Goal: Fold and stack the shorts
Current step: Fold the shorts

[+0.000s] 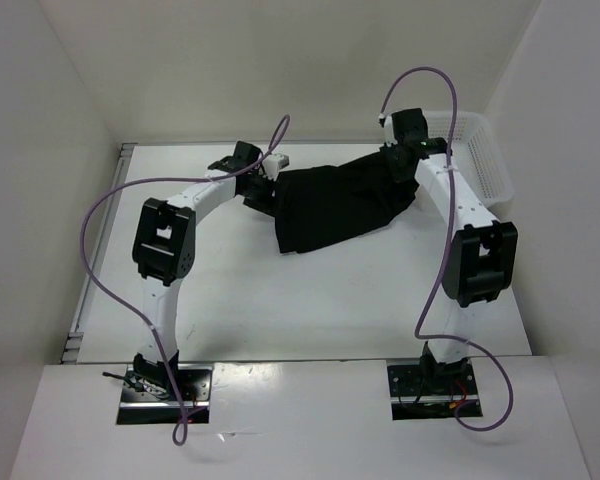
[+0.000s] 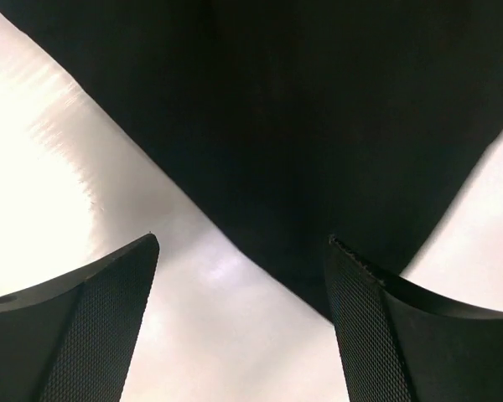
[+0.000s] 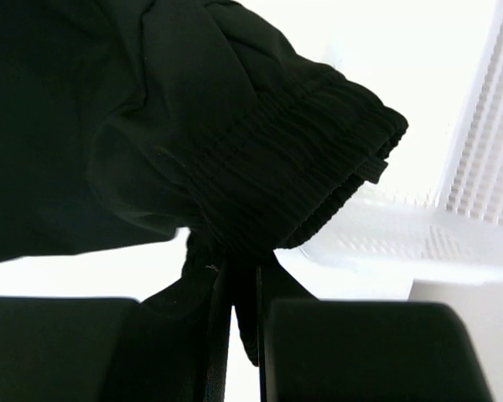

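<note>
Soft, floppy shorts (image 1: 330,205) (light too): right tool (image 3: 235,310) pinches the stretchy band (image 3: 293,159); left tool (image 2: 241,243) stands apart, grab the cloth just ahead

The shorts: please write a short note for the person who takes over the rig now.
Left gripper: open, holds nothing, at the left edge of the shorts.
Right gripper: shut on the shorts near the elastic waistband.
Shorts: stretched out, right end held up off the table, near the white basket.
Done: no neat fold to see.
Left to do: fold and stack.
</note>
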Robot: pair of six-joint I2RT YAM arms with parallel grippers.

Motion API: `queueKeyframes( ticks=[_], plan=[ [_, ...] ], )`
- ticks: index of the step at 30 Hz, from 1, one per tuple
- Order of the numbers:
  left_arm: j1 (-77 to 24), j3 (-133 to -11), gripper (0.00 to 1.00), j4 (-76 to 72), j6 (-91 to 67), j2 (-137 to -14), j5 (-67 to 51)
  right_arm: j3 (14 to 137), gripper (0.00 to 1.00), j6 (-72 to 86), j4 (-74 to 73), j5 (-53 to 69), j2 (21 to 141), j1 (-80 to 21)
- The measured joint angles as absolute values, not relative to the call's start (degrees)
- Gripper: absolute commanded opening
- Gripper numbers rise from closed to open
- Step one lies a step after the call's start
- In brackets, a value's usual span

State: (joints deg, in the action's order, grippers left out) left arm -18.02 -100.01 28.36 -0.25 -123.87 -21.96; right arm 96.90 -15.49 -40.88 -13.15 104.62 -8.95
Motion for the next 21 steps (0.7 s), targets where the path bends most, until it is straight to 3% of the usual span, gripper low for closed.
queueKeyframes(
  ticks=[3, 6, 8, 9, 12, 16, 21],
  plan=[
    [-17.15, -100.36, 0.86, 27.44, -0.25, -127.59, -22.02, 99.02, 0.00, -15.31, -40.69, -13.89, 106.48, -10.46],
    [-16.56, -103.24, 0.79, 26.04, -0.36, -129.91, -22.24, 99.07, 0.00, -14.74, -40.95, -14.28, 107.33, -11.33],
    [-16.73, -105.34, 0.68, 25.80, -0.43, -131.44, -22.11, 99.07, 0.00, -14.26, -41.15, -14.74, 107.53, -11.86],
    [-16.99, -106.21, 0.56, 25.69, -0.45, -132.51, -22.13, 99.04, 0.00, -13.87, -41.17, -15.09, 107.53, -12.14],
    [-17.74, -109.34, 0.36, 25.06, -0.34, -135.44, -22.83, 99.04, 0.00, -12.29, -41.15, -16.25, 107.53, -14.61],
    [-18.44, -112.16, 0.17, 25.30, -0.30, -137.56, -23.86, 99.59, 0.00, -9.21, -41.67, -15.81, 107.70, -21.28],
    [-18.83, -113.23, 0.14, 25.71, -0.34, -138.34, -24.77, 106.28, 0.00, -4.32, -42.30, -13.93, 111.09, -27.77]
  ],
)
